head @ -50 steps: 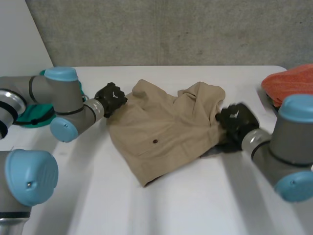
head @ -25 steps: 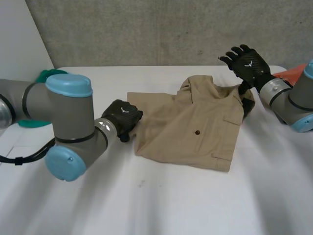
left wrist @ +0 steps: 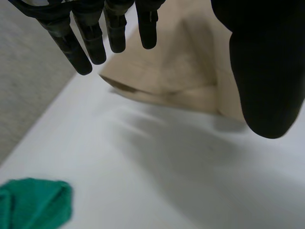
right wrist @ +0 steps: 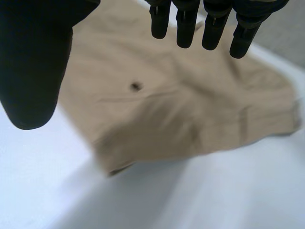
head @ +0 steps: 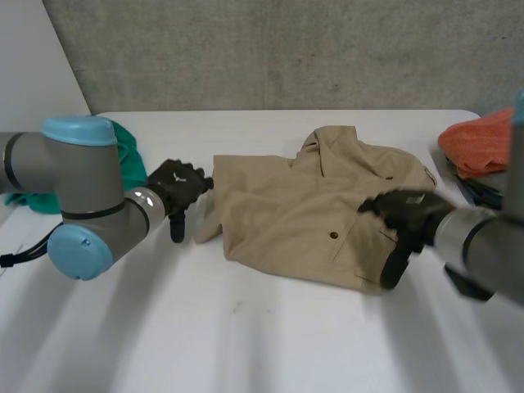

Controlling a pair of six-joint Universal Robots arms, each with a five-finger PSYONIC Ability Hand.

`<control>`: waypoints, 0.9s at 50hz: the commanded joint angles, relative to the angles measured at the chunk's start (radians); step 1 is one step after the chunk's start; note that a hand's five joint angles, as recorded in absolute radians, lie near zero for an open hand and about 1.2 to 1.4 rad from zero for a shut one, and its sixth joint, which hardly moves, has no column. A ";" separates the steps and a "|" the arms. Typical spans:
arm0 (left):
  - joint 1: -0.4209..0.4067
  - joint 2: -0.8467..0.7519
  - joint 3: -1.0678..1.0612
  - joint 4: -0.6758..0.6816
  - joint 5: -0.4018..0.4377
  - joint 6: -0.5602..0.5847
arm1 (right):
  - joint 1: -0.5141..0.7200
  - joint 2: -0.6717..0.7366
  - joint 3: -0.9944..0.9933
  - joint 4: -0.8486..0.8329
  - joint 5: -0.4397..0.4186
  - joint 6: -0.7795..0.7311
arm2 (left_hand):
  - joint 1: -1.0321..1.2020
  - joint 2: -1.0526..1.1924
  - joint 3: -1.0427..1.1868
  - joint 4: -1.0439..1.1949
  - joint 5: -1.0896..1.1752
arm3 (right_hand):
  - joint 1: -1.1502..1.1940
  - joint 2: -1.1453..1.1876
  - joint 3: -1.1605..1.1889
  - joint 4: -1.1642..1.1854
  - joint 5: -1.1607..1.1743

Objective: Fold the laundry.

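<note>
Both hands hung released, holding nothing: the left hand [head: 176,185] just off the tan garment's [head: 303,209] nine o'clock edge, the right hand [head: 405,214] over its four o'clock corner. The garment lay rumpled mid-table [head: 246,344]. A clean fold probably needed each hand to pinch its edge firmly, then lift evenly.

The head camera sits high between and behind the arms. It looks down and forward over the white desk [head: 270,344] to the grey wall [head: 286,49] across the upper frame. Each wrist camera rides close above the desk and looks along its own palm, so the left robot hand [left wrist: 257,62] and the right robot hand [right wrist: 33,57] loom large. All three views share the tan shirt [head: 311,213]. The head and left wrist views also share the green cloth [head: 127,147].
</note>
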 commanded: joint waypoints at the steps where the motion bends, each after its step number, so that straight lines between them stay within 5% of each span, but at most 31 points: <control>1: 0.010 -0.081 0.060 -0.072 0.068 -0.012 | 0.087 0.094 0.136 -0.282 0.085 0.050 | -0.018 -0.007 -0.017 -0.003 -0.014 | 0.053 0.068 0.069 0.066 0.053; 8: -0.017 -0.124 0.112 -0.081 0.070 -0.080 | 0.100 0.192 0.147 -0.448 0.162 0.009 | 0.034 0.046 0.036 0.050 0.039 | 0.202 0.217 0.219 0.216 0.203; 13: -0.029 -0.155 0.157 -0.078 0.013 -0.109 | 0.092 0.238 0.137 -0.480 0.171 -0.013 | 0.286 0.298 0.288 0.302 0.291 | 0.334 0.349 0.351 0.347 0.335; 14: -0.033 -0.160 0.163 -0.078 0.007 -0.112 | 0.092 0.243 0.135 -0.481 0.174 -0.016 | 0.374 0.385 0.376 0.390 0.379 | 0.428 0.443 0.444 0.441 0.428; 16: -0.040 -0.177 0.185 -0.081 -0.006 -0.117 | 0.089 0.246 0.132 -0.491 0.174 -0.017 | 0.893 0.904 0.894 0.908 0.897 | 1.165 1.180 1.182 1.179 1.166; 18: -0.046 -0.180 0.200 -0.078 -0.015 -0.117 | 0.086 0.238 0.132 -0.503 0.171 -0.017 | 1.161 1.172 1.163 1.176 1.166 | 1.172 1.187 1.188 1.185 1.173; 22: -0.063 -0.145 0.226 -0.086 -0.056 -0.126 | 0.081 0.163 0.129 -0.521 0.162 -0.025 | 1.162 1.173 1.163 1.177 1.166 | 1.172 1.187 1.188 1.185 1.173; 32: -0.054 0.300 0.232 0.035 -0.162 -0.282 | 0.025 -0.130 -0.122 -0.394 0.099 -0.059 | 1.162 1.173 1.163 1.177 1.166 | 1.172 1.187 1.188 1.185 1.173; 38: -0.048 0.509 0.286 0.097 -0.159 -0.365 | -0.001 -0.161 -0.426 -0.227 0.077 -0.008 | 1.162 1.173 1.163 1.177 1.166 | 1.172 1.187 1.188 1.185 1.173; 45: -0.037 0.537 0.436 0.108 -0.194 -0.414 | -0.026 -0.106 -0.676 -0.193 0.083 0.039 | 1.162 1.173 1.163 1.177 1.166 | 1.172 1.187 1.188 1.185 1.173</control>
